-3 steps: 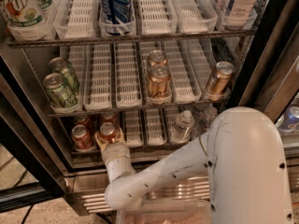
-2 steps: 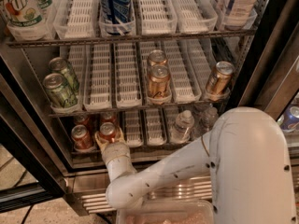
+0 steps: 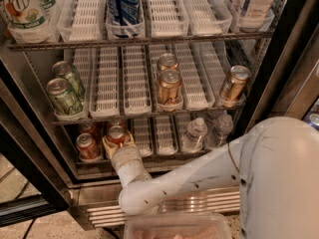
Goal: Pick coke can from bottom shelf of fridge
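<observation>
Your hand (image 3: 118, 142) is low inside the fridge (image 3: 199, 203), at the front of the bottom shelf (image 3: 164, 156). The coke can (image 3: 116, 133) stands right in the hand. It is straight up, long way up and down, with its silver top facing up. You see only the top and a bit of red. The hand covers the rest. The hand is squeezing the can, not just sitting around it.

Just left of the hand stands another red can (image 3: 87, 146). Right of the hand are clear bottles (image 3: 193, 133), blurry and hard to make out. Above the hand are gold cans (image 3: 169, 86). The white arm (image 3: 179, 180) below the hand hides the shelf edge there.
</observation>
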You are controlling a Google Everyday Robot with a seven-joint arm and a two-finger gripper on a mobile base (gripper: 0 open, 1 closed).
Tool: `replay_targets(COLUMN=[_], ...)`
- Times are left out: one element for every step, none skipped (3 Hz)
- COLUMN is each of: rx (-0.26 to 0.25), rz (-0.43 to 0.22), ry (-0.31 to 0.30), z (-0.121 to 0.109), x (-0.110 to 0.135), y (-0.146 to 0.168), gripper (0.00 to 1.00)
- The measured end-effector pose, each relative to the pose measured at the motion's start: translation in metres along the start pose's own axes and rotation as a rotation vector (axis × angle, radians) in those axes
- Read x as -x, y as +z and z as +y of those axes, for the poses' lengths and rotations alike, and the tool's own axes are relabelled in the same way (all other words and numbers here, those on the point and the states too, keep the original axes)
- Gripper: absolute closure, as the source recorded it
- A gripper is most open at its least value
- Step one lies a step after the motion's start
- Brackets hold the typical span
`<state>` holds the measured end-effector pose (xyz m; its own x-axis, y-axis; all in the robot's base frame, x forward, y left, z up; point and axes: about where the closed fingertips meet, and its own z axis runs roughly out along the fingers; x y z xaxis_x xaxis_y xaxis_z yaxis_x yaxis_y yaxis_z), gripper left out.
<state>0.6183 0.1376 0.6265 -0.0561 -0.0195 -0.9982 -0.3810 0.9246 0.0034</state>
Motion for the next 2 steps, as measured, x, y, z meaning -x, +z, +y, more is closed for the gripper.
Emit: replay_targets(rx=[0.02, 0.036], rz=[-0.002, -0.002], ry=[0.034, 0.054], z=[-0.0027, -0.0039], x=[0.0089, 0.0146], y=[-0.0009, -0.0022], gripper=[1.0, 1.0])
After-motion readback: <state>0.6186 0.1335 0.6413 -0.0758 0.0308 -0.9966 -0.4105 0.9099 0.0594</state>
